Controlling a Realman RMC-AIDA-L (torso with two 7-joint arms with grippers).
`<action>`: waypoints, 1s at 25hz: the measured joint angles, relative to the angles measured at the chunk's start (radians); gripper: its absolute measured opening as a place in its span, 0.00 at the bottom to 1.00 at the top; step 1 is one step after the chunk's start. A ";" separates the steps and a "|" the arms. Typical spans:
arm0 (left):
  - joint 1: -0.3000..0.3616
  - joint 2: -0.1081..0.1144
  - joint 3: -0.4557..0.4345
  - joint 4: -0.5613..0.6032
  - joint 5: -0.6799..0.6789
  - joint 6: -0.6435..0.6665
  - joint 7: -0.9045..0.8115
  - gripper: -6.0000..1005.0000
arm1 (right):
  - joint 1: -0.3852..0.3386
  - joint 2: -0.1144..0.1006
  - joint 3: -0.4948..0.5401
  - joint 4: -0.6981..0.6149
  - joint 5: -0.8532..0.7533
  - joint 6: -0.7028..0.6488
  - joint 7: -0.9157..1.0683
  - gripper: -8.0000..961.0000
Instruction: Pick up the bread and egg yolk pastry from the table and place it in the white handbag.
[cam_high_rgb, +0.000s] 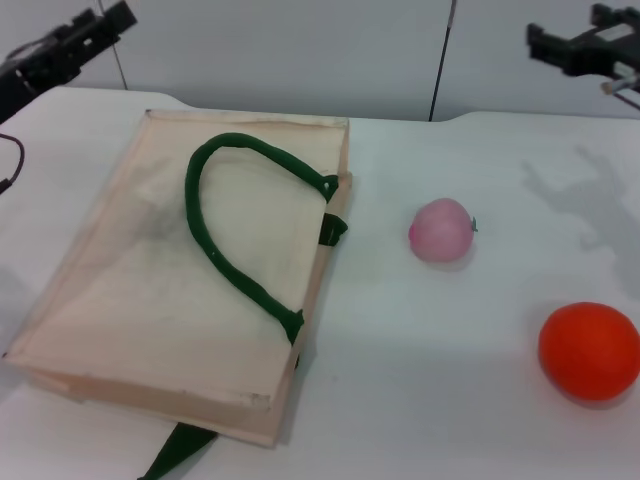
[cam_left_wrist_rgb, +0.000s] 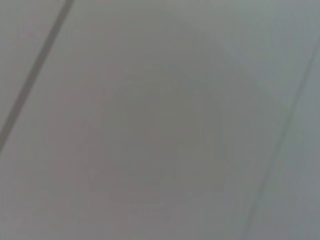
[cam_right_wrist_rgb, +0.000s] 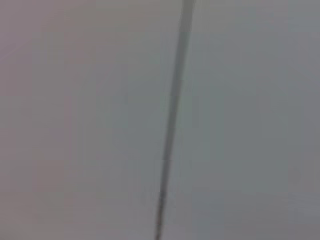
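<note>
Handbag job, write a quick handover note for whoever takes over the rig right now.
Left claw: raised at the table's far left corner, holding nothing visible.
Right claw: raised at the far right, likewise.
White handbag lies flat on the table's left side.
Bread and egg yolk pastry: not visible on the table; can't confirm they're inside the bag.
Pink ball and orange ball sit right of the bag; leave them.
</note>
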 joint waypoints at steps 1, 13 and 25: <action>0.000 -0.011 -0.024 -0.011 -0.009 0.020 0.038 0.74 | -0.002 0.000 0.003 0.017 0.071 -0.009 -0.051 0.93; -0.005 -0.066 -0.151 -0.201 -0.208 0.167 0.572 0.88 | 0.091 0.001 0.137 0.680 1.308 0.600 -1.184 0.93; -0.010 -0.066 -0.152 -0.319 -0.355 0.208 0.785 0.88 | 0.115 0.007 0.399 0.943 1.373 0.772 -1.346 0.93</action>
